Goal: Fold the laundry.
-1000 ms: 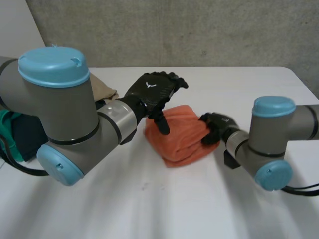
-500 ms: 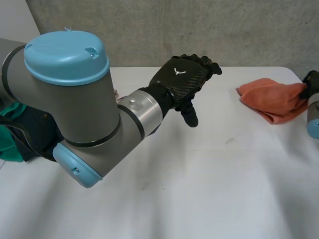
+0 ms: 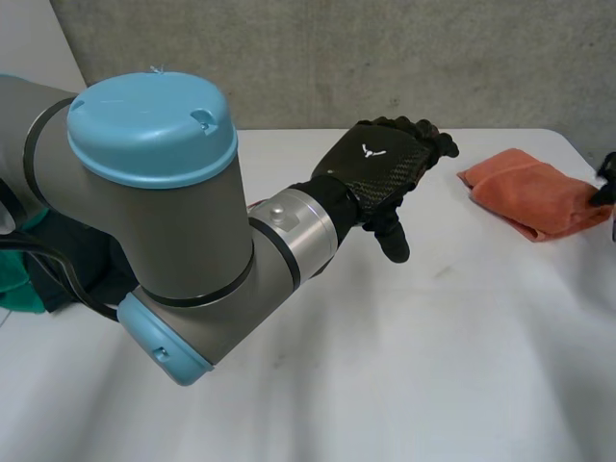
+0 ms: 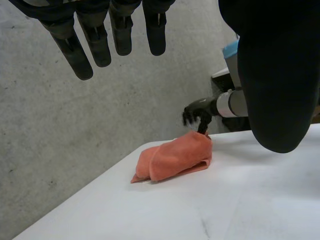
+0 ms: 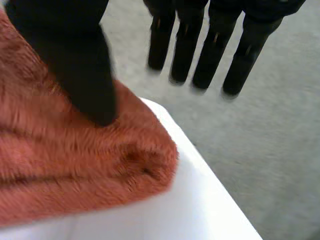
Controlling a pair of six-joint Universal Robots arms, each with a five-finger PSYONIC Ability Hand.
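Shifted: orange towel (image 3: pixel 525 192), from the middle of the white table (image 3: pixel 433 366) to its right corner.
It lay folded there; the thumb of the right hand (image 5: pixel 75 65) rested on it, fingers straight, gripping nothing. The left hand (image 3: pixel 380 173) hovered wide and empty.

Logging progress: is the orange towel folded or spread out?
Folded: the orange towel lies as a compact bundle on the white table, doubled layers visible along its edge.

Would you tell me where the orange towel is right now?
In the head view, the orange towel lies at the far right of the table, with the right hand at its outer end.
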